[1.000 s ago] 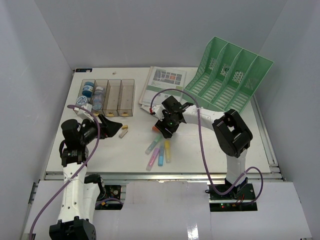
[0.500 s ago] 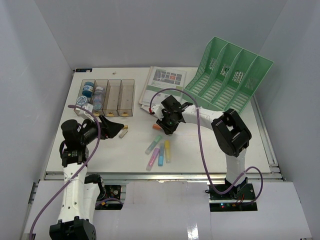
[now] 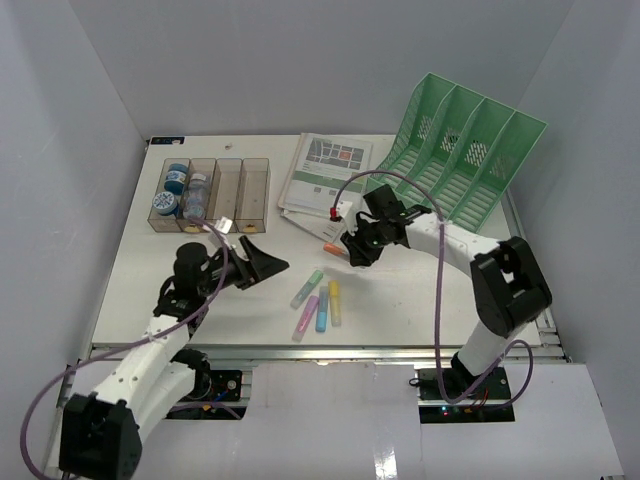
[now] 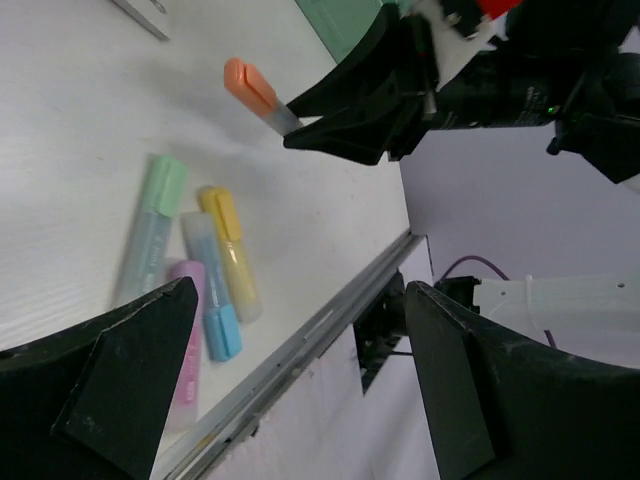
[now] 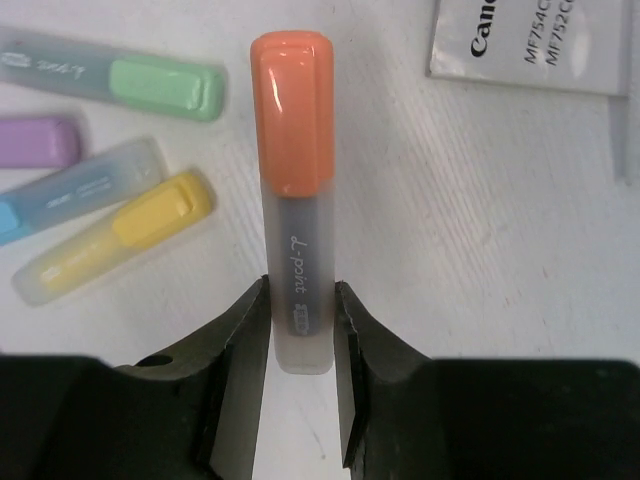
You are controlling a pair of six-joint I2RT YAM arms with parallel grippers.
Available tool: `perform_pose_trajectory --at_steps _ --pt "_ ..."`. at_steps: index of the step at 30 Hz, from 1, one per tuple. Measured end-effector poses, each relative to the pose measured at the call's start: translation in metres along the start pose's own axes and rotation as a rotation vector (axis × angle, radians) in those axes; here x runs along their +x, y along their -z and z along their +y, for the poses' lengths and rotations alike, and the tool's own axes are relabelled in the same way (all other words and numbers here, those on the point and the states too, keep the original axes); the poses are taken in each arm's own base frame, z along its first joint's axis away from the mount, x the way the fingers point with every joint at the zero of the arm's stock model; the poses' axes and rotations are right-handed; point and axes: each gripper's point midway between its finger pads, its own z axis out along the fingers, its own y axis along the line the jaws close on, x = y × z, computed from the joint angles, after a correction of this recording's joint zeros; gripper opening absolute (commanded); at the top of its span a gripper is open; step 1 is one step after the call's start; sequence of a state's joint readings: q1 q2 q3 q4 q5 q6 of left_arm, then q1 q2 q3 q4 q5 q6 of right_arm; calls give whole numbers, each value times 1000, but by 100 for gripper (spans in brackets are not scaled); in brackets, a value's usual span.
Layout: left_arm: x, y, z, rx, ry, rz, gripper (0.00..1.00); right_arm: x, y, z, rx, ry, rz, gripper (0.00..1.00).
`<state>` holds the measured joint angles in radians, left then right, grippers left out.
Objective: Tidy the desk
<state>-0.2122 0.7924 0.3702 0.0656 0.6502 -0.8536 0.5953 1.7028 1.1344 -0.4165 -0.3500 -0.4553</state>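
— What's the left claw [image 3: 266, 256] doing?
— It's spread wide and holds nothing, well above the white bench [image 3: 420, 295]. Four pens [image 3: 322, 314] lie just past it.
— And the right claw [image 3: 357, 250]?
— It's pinching an orange pen [image 5: 292, 130]. Papers [image 3: 325, 170] lie farther back.

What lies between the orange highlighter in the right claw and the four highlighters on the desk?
Nothing visible: only bare desk separates the orange highlighter, held in the right claw, from the four highlighters. The open left claw sits off to one side.
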Motion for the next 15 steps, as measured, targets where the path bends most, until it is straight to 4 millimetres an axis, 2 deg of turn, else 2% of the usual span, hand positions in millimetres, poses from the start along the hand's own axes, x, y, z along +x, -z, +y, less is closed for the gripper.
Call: perform_pose_trajectory --at_steps 4,9,13,15 --pt "24 -34 -9 -3 69 60 91 -12 28 9 -7 22 -98 8" --pt "39 -88 -5 -83 141 77 82 -16 41 18 -33 26 -182 8" --pt "36 -135 -19 -91 151 44 79 -14 52 21 -35 8 -232 8" --pt "34 -151 -24 -95 148 25 76 -18 57 22 -38 8 -257 8"
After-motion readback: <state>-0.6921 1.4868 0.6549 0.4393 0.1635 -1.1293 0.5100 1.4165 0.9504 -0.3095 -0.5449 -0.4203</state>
